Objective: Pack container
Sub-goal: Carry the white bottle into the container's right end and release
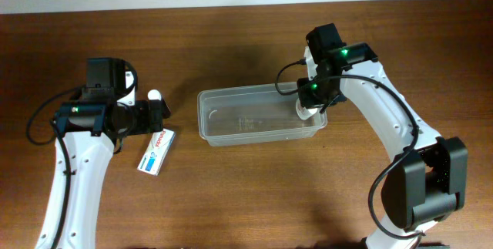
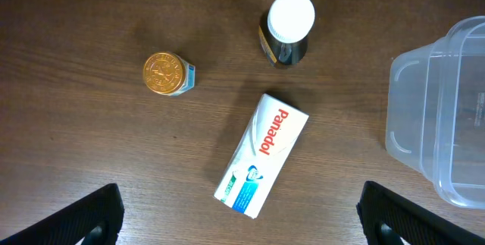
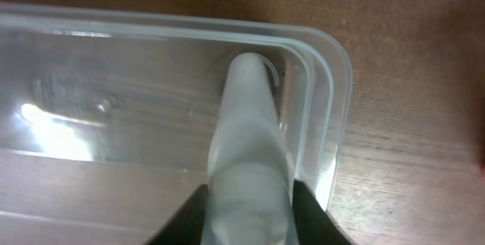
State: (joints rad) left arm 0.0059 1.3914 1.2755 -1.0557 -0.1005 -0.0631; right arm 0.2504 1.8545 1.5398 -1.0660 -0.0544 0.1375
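We see the wooden table (image 1: 246, 203) with the clear container (image 1: 246, 118) at its middle. Our right gripper (image 1: 306, 109) pinches a white tube (image 3: 246, 124), which leans inside the container's right end. Our left gripper (image 1: 158, 112) hangs spread wide above a Panadol box (image 2: 263, 154), near a white-capped dark bottle (image 2: 286, 36) and a small gold-lidded jar (image 2: 168, 74)

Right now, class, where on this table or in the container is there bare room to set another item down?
Free: inside the container, left of the tube; also the table along the container's near side. Crowded: under the left hand, where the box, bottle and jar cluster.
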